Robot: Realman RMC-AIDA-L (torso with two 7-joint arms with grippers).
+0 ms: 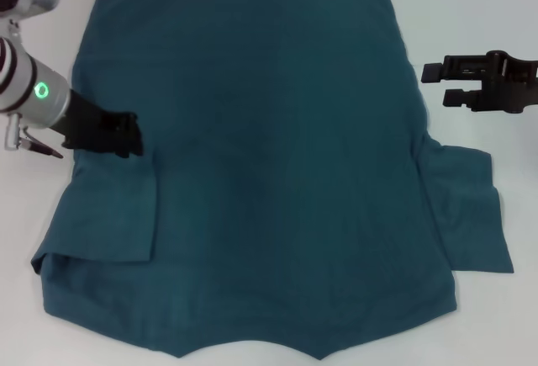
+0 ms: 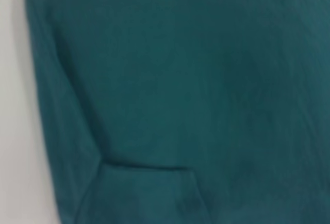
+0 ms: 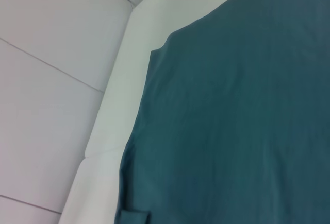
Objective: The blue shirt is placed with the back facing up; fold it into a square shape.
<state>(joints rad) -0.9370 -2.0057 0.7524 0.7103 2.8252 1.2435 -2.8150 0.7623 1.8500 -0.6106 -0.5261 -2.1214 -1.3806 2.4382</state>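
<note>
the blue shirt (image 1: 269, 164) lies flat and plain side up on the white table (image 1: 471, 13), its long axis running from the robot outward — collar end nearest the robot, straight hem at the far edge. the left sleeve is folded in over the body; the right sleeve still sticks out sideways. the left gripper (image 1: 113, 135) sits over the shirt's left edge, just above that folded sleeve — whether it pinches cloth, i cannot tell. the right gripper (image 1: 437, 84) hovers over bare table just off the right edge, fingers parted, holding nothing.
</note>
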